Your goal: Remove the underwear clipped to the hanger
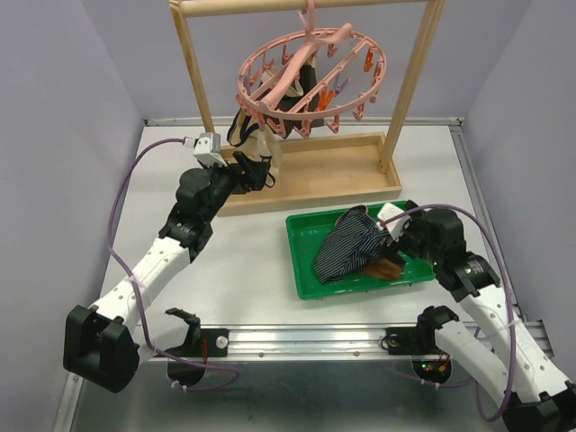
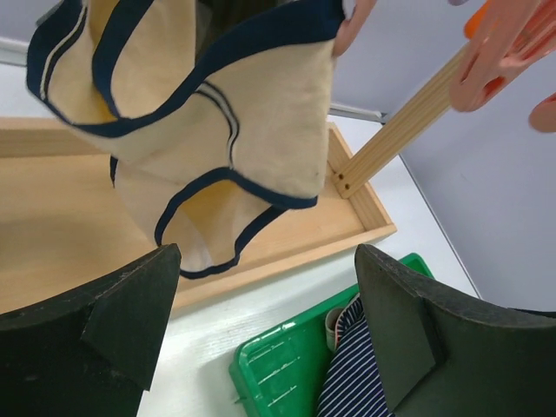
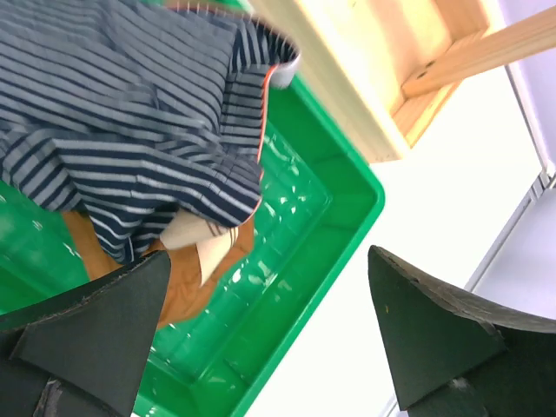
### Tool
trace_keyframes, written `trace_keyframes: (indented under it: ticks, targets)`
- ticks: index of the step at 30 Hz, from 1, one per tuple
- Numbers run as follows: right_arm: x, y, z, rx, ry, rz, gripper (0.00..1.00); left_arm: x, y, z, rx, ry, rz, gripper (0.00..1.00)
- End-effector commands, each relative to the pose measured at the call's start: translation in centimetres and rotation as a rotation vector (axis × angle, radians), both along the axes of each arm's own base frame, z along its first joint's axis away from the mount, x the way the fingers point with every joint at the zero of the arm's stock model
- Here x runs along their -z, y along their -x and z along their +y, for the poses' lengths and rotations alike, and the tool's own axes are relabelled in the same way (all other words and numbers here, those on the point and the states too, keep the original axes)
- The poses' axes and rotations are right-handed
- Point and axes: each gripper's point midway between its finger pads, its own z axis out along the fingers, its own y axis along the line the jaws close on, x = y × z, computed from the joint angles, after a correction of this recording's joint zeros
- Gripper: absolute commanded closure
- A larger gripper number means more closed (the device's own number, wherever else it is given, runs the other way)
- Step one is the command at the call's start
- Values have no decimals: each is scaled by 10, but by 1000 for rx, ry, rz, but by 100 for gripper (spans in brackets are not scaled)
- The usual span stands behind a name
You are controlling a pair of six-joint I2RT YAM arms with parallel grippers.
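The tall wooden frame (image 1: 192, 72) carries the pink hanger (image 1: 279, 112), and the job looks about half done. The green tray (image 1: 304, 270) in front already holds a striped pair of underwear (image 1: 346, 247) with a brown pair (image 1: 382, 268) under it. A beige pair with navy trim (image 2: 208, 113) and at least one dark pair (image 1: 306, 85) are still clipped up. The left gripper (image 2: 268, 261) is just below the beige pair, fingers spread and gripping nothing. The right gripper (image 3: 269, 256) hangs over the tray, fingers parted and clear of the cloth. The frame's post and the dangling clips (image 1: 340, 88) crowd any reach upward.
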Motion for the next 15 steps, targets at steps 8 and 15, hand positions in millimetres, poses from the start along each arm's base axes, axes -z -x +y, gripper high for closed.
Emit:
trace_keyframes:
  ticks: [8, 15]
  targets:
    - [-63, 14, 57, -204, -299, -11, 0, -69, -5, -17, 87, -13, -226, 10]
    - [-56, 25, 75, -335, -330, 19, 0, -82, 5, -13, 109, -129, -332, 8]
